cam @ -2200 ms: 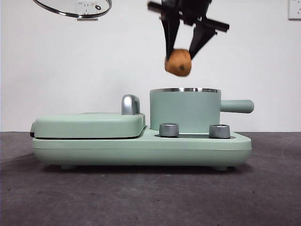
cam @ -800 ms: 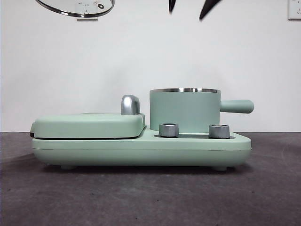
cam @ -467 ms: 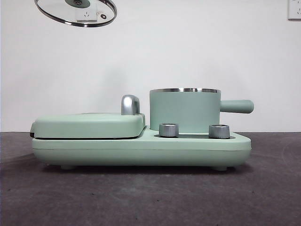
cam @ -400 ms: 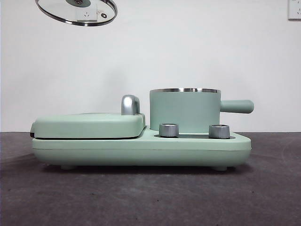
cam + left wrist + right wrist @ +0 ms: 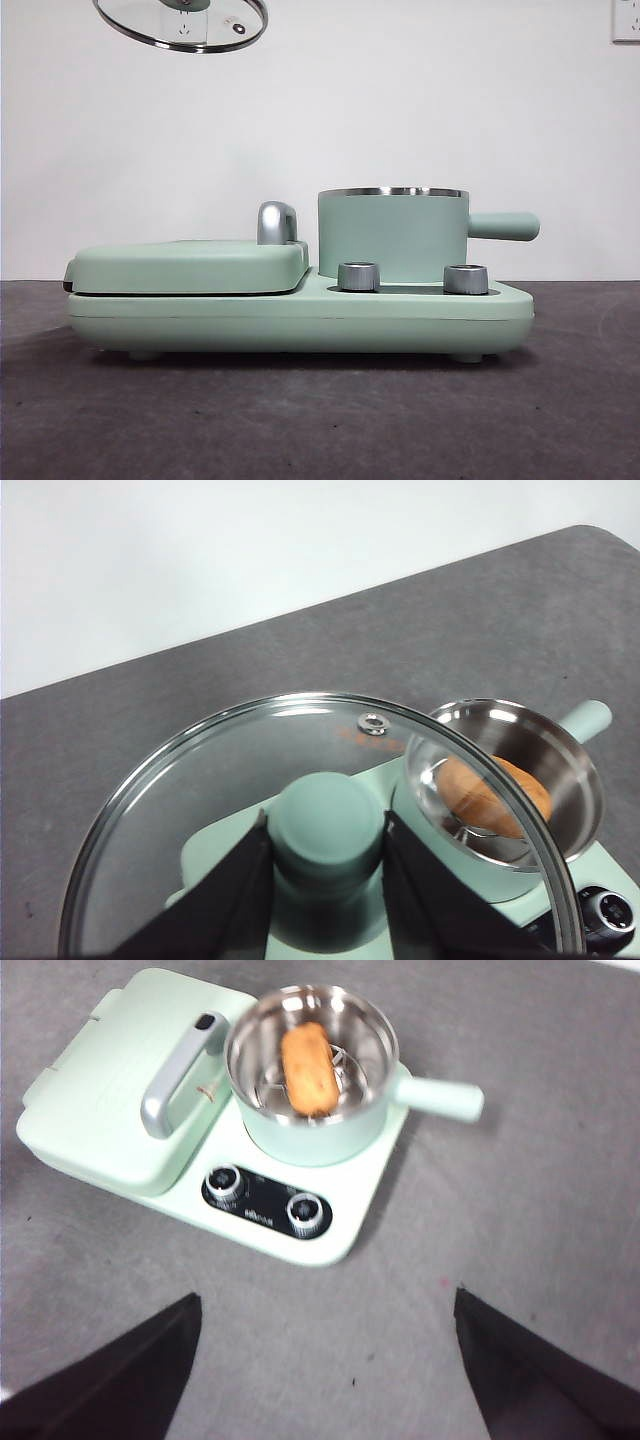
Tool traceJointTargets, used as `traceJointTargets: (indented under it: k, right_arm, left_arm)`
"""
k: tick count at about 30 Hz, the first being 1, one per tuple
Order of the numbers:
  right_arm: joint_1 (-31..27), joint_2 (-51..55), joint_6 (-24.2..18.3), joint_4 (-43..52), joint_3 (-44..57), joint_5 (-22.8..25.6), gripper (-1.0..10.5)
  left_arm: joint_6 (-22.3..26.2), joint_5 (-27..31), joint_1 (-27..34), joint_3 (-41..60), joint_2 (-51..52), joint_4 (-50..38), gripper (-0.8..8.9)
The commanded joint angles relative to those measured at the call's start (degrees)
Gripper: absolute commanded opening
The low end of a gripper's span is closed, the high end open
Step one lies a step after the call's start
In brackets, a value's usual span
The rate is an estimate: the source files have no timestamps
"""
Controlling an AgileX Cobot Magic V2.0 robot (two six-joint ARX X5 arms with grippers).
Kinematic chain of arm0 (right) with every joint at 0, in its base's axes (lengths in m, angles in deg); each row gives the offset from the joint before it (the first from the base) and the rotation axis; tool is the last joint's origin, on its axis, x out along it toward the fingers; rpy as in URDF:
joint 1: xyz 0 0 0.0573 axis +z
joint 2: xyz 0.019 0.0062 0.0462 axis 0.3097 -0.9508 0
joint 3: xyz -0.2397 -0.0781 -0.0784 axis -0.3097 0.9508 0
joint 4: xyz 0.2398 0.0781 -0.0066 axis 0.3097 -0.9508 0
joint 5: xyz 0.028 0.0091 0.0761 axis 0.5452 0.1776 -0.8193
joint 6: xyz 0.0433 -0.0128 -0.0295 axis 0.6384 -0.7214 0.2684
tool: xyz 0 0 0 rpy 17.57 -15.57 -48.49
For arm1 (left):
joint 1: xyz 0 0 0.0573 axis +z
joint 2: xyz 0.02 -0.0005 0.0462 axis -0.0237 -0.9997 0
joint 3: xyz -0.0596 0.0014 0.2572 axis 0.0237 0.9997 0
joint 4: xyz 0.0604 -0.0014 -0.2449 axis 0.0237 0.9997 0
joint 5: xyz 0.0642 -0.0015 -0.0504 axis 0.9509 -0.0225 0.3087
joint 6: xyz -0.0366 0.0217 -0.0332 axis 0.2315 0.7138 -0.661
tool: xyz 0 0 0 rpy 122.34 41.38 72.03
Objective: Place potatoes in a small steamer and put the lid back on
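Glass lid (image 5: pixel 300 810): knob clamped in left gripper (image 5: pixel 325 855), held aloft.
Potato (image 5: pixel 308 1068): inside steamer (image 5: pixel 310 1110), below right gripper (image 5: pixel 320 1360), its jaws spread, empty.

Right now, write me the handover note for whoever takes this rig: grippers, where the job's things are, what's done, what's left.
Left gripper: shut on the knob of the glass lid, held in the air, above the griddle cover and off to the side of the pot.
Right gripper: open, empty, pulled back high above the cooker.
Potato: lying inside the small steamer pot, on its steel insert.
Pot sits on the cooker base beside the griddle, uncovered.
Done: potato in.
Left: bring the lid over the pot, lower it onto the steel rim, release.
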Motion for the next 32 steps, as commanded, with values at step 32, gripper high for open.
traceJointTargets:
  k: [32]
  right_arm:
    - [0.55,26.27,5.2,18.14,34.8,-10.56,3.6]
  left_arm:
    - [-0.26,-0.24,-16.7,-1.68,-11.76,-13.9,0.15]
